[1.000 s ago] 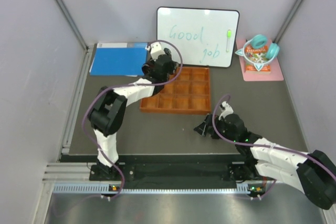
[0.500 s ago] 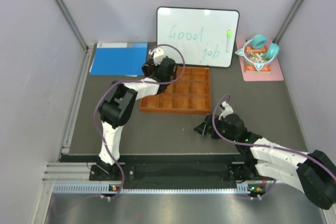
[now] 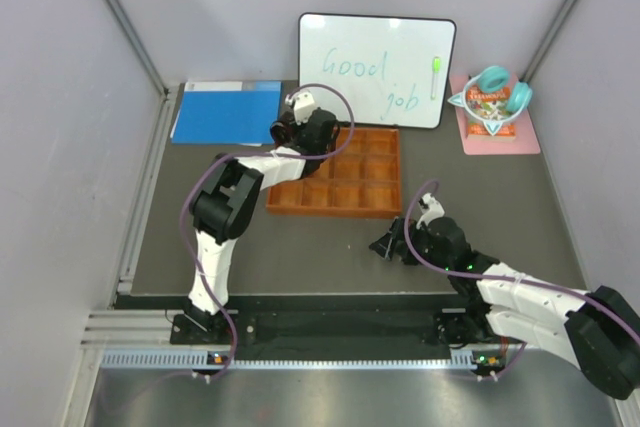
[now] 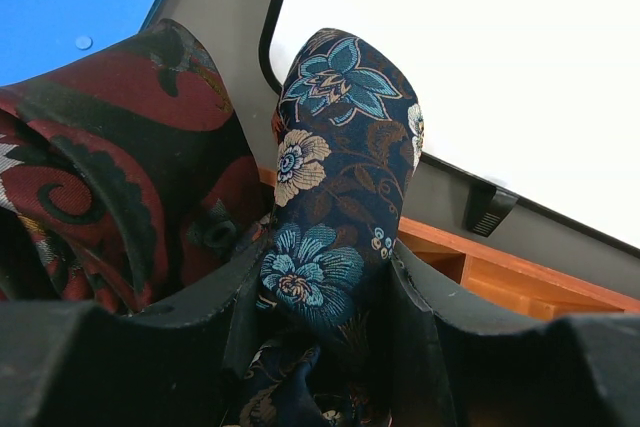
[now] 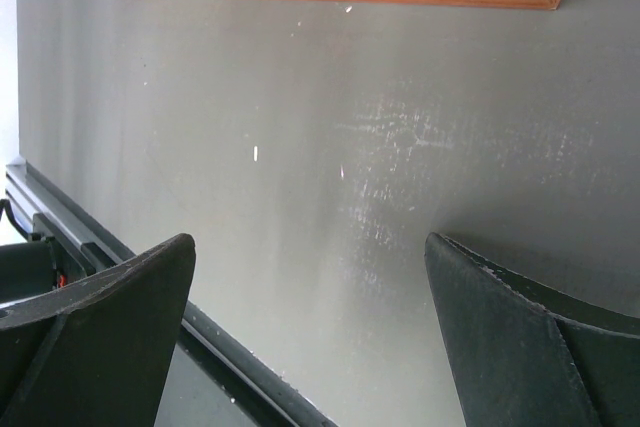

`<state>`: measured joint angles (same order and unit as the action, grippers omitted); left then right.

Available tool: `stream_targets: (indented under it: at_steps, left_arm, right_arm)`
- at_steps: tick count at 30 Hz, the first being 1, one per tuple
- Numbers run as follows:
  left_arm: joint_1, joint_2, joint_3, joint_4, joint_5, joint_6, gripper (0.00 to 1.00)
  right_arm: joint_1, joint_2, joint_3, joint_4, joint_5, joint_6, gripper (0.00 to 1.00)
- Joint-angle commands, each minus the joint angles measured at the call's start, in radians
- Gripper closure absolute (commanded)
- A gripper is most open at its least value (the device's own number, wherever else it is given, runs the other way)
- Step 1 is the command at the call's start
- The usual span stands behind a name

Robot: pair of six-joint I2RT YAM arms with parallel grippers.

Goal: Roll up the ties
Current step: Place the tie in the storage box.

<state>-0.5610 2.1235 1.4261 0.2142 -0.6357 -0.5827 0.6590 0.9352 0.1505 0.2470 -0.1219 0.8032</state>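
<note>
- Left gripper: clenched on the navy floral tie. The fabric stands up as a folded loop between the two fingers, pinched on both sides.
- Maroon tie: bunched in curved folds, pressed against the outer side of one finger, touching the navy floral tie. Cannot tell whether it is gripped too or what it rests on.
- Position: both ties sit at the left gripper, at the far left corner of the orange tray, toward the far edge of the desk. The whiteboard stands just behind; the blue folder lies in the far left corner of the desk.
- Right gripper: released, fingers spread wide, nothing between them. It sits low over bare desk just off the near edge of the tray, by its near right corner.
- Far right corner of the desk: teal headphones on a pink mat.
</note>
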Motion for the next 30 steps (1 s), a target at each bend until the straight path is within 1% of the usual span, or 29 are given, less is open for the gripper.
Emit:
stream_targets:
  at_steps: [1, 3, 5, 8, 9, 10, 13, 16, 17, 22, 23, 24, 25, 27, 30]
  left_arm:
    - [-0.013, 0.030, 0.005, -0.015, 0.004, 0.009, 0.78]
    - [-0.019, 0.039, 0.017, -0.036, 0.008, -0.009, 0.70]
    - [-0.022, 0.041, 0.022, -0.053, 0.011, -0.025, 0.68]
    - [-0.022, 0.035, 0.025, -0.073, 0.008, -0.051, 0.61]
    - [-0.022, 0.033, 0.025, -0.081, 0.010, -0.058, 0.57]
    - [-0.023, 0.032, 0.022, -0.090, 0.004, -0.062, 0.51]
    - [-0.023, 0.015, 0.017, -0.104, -0.013, -0.069, 0.41]
    - [-0.025, -0.003, 0.007, -0.101, -0.015, -0.057, 0.36]
    - [-0.024, -0.014, 0.010, -0.104, -0.013, -0.052, 0.32]
    - [-0.025, -0.034, 0.031, -0.130, -0.022, -0.035, 0.27]
    - [-0.024, -0.043, 0.034, -0.136, -0.024, -0.035, 0.23]
    - [-0.023, -0.045, 0.042, -0.144, -0.024, -0.035, 0.09]
    - [-0.025, -0.048, 0.048, -0.150, -0.022, -0.035, 0.06]
    - [-0.025, -0.060, 0.060, -0.156, -0.019, -0.032, 0.01]
    - [-0.025, -0.079, 0.069, -0.170, -0.024, -0.037, 0.01]
  right_arm:
    - [0.004, 0.002, -0.023, -0.040, -0.002, -0.019, 0.01]
    - [0.004, 0.002, -0.023, -0.040, -0.002, -0.019, 0.01]
    - [0.004, 0.002, -0.023, -0.040, -0.002, -0.019, 0.01]
    - [0.002, 0.002, -0.023, -0.040, -0.002, -0.018, 0.01]
    - [0.004, 0.002, -0.022, -0.040, -0.002, -0.019, 0.01]
    - [0.004, 0.002, -0.022, -0.040, -0.002, -0.019, 0.01]
    - [0.004, 0.001, -0.025, -0.038, -0.004, -0.021, 0.01]
    - [0.004, 0.002, -0.025, -0.038, -0.004, -0.021, 0.01]
    - [0.004, 0.001, -0.023, -0.038, -0.004, -0.021, 0.01]
    - [0.004, -0.001, -0.025, -0.035, -0.004, -0.021, 0.01]
    - [0.004, -0.003, -0.026, -0.037, -0.005, -0.021, 0.01]
    - [0.002, -0.003, -0.025, -0.037, -0.005, -0.021, 0.01]
    - [0.004, -0.003, -0.025, -0.035, -0.005, -0.021, 0.01]
    - [0.004, -0.004, -0.028, -0.037, -0.005, -0.021, 0.01]
    - [0.004, -0.006, -0.028, -0.037, -0.005, -0.022, 0.01]
